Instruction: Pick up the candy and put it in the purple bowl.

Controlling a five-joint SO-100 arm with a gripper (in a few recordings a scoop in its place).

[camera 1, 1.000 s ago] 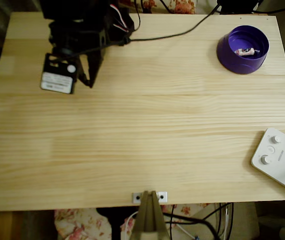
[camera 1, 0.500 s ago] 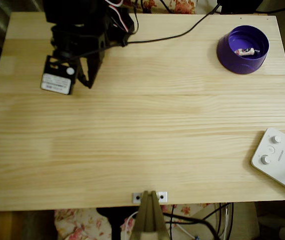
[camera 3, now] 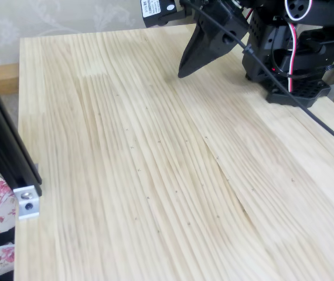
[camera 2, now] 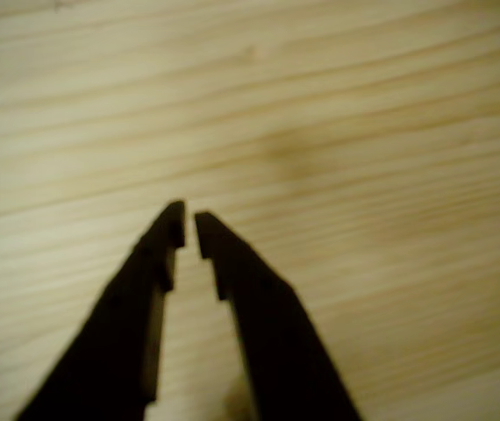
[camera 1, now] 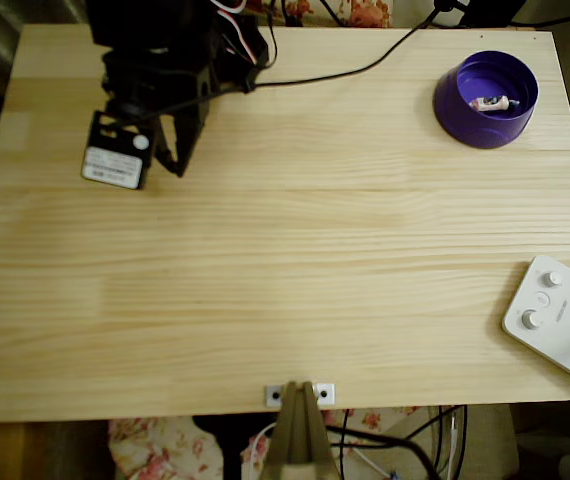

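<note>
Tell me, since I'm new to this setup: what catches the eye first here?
The purple bowl at the table's top right in the overhead view, with the candy lying inside it. Next, the black arm at the top left, its pincer nearly closed and empty above bare wood.

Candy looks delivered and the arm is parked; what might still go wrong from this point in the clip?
Little, probably. The candy lies inside the purple bowl, which sits near the table's top right corner in the overhead view, so a tug on the cable running past it might nudge it. The gripper, nearly closed and holding nothing, hangs low over the wood and might scrape it if it dips.
</note>
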